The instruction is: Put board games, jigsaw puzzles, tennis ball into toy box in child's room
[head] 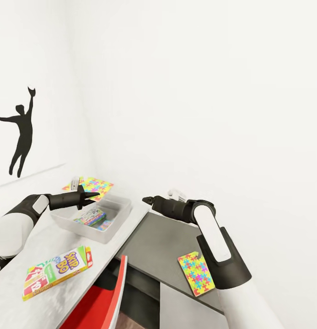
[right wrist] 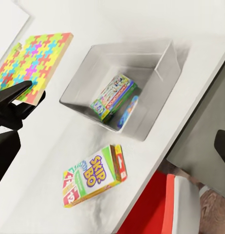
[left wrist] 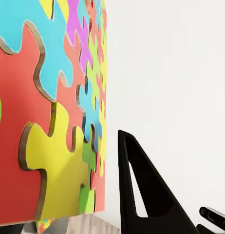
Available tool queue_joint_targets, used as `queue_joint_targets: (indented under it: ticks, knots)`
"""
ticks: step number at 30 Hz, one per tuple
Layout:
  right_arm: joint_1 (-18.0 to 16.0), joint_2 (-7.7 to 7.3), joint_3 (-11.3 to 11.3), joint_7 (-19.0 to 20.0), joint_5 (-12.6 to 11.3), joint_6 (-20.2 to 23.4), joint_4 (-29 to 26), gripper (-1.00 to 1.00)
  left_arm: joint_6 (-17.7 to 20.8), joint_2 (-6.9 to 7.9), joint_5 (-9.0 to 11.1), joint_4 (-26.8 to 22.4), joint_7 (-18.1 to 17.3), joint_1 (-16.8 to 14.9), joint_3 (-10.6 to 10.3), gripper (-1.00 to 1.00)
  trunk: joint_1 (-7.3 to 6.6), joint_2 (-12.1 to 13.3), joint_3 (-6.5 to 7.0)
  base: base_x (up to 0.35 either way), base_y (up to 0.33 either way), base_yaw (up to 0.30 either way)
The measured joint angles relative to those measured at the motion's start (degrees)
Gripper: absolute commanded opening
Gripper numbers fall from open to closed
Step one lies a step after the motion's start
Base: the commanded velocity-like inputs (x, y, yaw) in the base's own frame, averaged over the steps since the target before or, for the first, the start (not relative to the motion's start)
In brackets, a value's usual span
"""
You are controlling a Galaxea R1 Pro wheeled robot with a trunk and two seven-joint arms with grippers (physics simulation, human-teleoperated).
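My left gripper [head: 93, 197] is shut on the edge of a jigsaw puzzle [head: 95, 185], holding it tilted just behind the pale grey toy box [head: 124, 208]. The right wrist view shows that puzzle [right wrist: 37, 58] pinched by the black fingers [right wrist: 17, 92]. Up close the puzzle [left wrist: 49, 122] stands beside one finger [left wrist: 141, 190]. Inside the toy box lie a colourful game box [right wrist: 115, 92] and a blue one [right wrist: 127, 112]. A Skip-Bo game box [head: 57, 270] lies on the light table top [head: 48, 237]. A second puzzle [head: 196, 273] rests on the dark corner section. My right gripper [head: 147, 199] hovers open and empty. The tennis ball and bed are out of view.
A red chair [head: 103, 301] is tucked under the table's front edge. White walls close off the corner, and a black silhouette picture [head: 21, 137] hangs at the left. My right forearm [head: 217, 242] reaches over the dark grey section [head: 153, 246].
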Motion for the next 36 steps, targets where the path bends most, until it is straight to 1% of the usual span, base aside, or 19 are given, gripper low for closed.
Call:
queue_joint_targets:
  ticks: [8, 11, 13, 14, 16, 17, 21, 23, 25, 28, 30, 36]
  knots:
    - [0.00, 0.00, 0.16, -0.05, 0.01, 0.06, -0.30, 1.00, -0.08, 0.05, -0.06, 0.00, 0.11, 0.06, 0.05, -1.00, 0.02, 0.00, 0.00, 0.073, 0.000, 0.000]
    - [-0.10, 0.00, 1.70, -0.20, 0.02, 0.01, -0.53, 1.00, -0.15, 0.07, -0.08, 0.00, 0.28, 0.09, 0.08, -1.00, 0.02, 0.00, 0.00, 0.009, 0.000, 0.000]
    - [-0.69, 0.00, 2.98, -0.45, 0.04, 0.01, -0.65, 1.00, -0.22, -0.03, -0.12, 0.00, 0.99, 0.09, 0.06, -1.00, 0.02, 0.00, 0.00, 0.003, 0.000, 0.000]
    - [-0.92, 0.00, 3.22, -0.51, 0.06, 0.08, -0.68, 1.00, -0.22, -0.06, -0.11, 0.00, 1.37, 0.09, 0.09, -1.00, 0.02, 0.00, 0.00, 0.002, 0.000, 0.000]
    - [-2.05, 0.00, 3.77, -1.01, 0.06, 0.97, -0.75, 1.00, -0.35, -0.18, -0.17, 0.05, 3.61, 0.09, 0.24, -1.00, 0.02, 0.01, 0.00, 0.001, 0.000, 0.000]
    - [-2.78, 0.00, 3.93, -1.60, 0.07, 1.70, -0.76, 1.00, -0.37, -0.21, -0.14, 0.07, 4.96, 0.09, 0.79, -1.00, 0.02, 0.00, 0.00, 0.000, 0.000, 0.000]
    - [-5.55, 0.00, 4.26, -4.20, 0.01, 3.15, -0.77, 1.00, -0.61, -0.56, -0.11, 0.10, 10.03, 0.09, 4.56, -1.00, 0.02, 0.00, 0.00, 0.000, 0.000, 0.000]
    - [-7.21, 0.00, 4.34, -4.83, -0.01, 3.46, -0.79, 1.00, -2.05, -1.21, -0.04, 0.15, 13.16, 0.09, 6.10, -1.00, 0.02, 0.00, 0.00, 0.000, 0.000, 0.000]
    - [-8.26, 0.00, 4.36, -5.09, -0.01, 3.70, -0.79, 1.00, -3.81, -1.64, 0.05, 0.20, 14.92, 0.09, 6.81, -1.00, 0.02, 0.00, 0.00, 0.000, 0.000, 0.000]
    - [-9.31, 0.00, 4.40, -5.23, -0.03, 4.50, -0.78, 1.00, -5.67, -2.37, 0.07, 0.65, 16.40, 0.09, 7.42, -1.00, 0.02, 0.01, 0.00, 0.000, 0.000, 0.000]
    - [-9.62, 0.00, 4.39, -5.28, -0.02, 4.94, -0.74, 1.00, -6.62, -2.84, 0.12, 1.11, 16.84, 0.09, 7.69, -1.00, 0.02, 0.00, 0.00, 0.000, 0.000, 0.000]
    - [-9.81, 0.00, 4.45, -5.28, -0.02, 5.20, -0.76, 1.00, -8.79, -3.57, 0.10, 1.47, 17.08, 0.20, 7.91, -1.00, 0.02, 0.00, 0.00, 0.000, 0.000, 0.000]
